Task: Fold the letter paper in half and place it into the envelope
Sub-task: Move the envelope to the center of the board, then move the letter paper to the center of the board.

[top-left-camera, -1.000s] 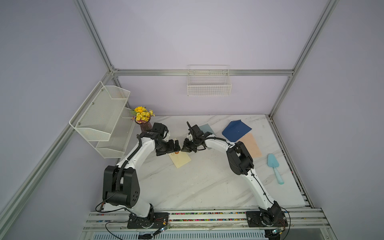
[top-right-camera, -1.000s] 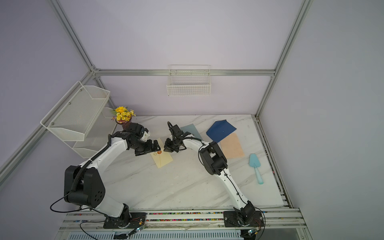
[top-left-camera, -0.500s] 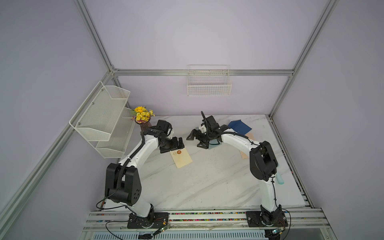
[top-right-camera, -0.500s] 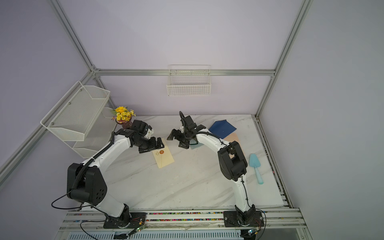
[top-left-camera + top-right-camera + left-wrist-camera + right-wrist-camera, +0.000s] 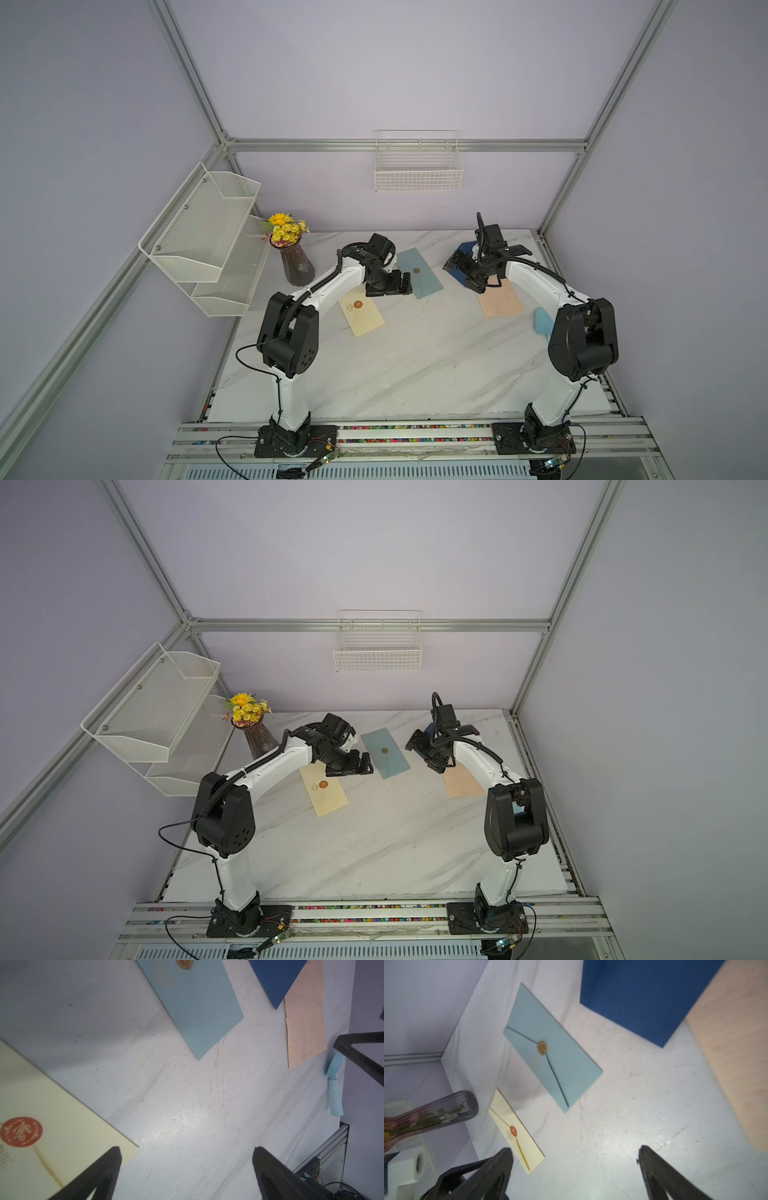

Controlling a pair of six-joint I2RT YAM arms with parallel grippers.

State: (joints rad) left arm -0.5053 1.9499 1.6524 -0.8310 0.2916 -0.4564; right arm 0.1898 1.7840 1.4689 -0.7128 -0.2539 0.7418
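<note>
Fingers (image 5: 104, 1167) on left gripper (image 5: 187, 1150) logged spread wide, empty, above bare table (image 5: 176, 1105). Same on right gripper (image 5: 575, 1151): fingers (image 5: 500, 1165) wide apart, empty.

Counted three envelopes:
- cream envelope (image 5: 365, 320), red seal, just beside left fingers
- pale blue envelope (image 5: 428, 282), gold seal, between the two pairs of fingers
- dark blue envelope (image 5: 643, 997), just past right fingertips

Counted one letter paper (image 5: 500, 303): peach, lined, flat on table beside right fingers, outside every envelope, one edge meeting dark blue envelope.

Also one blue scoop (image 5: 335, 1097), one vase (image 5: 297, 268), one wire basket (image 5: 417, 176), one mesh shelf (image 5: 208, 232).

Found wide bare marble on near side of both pairs of fingers. Table's side edge close beyond paper and scoop.
</note>
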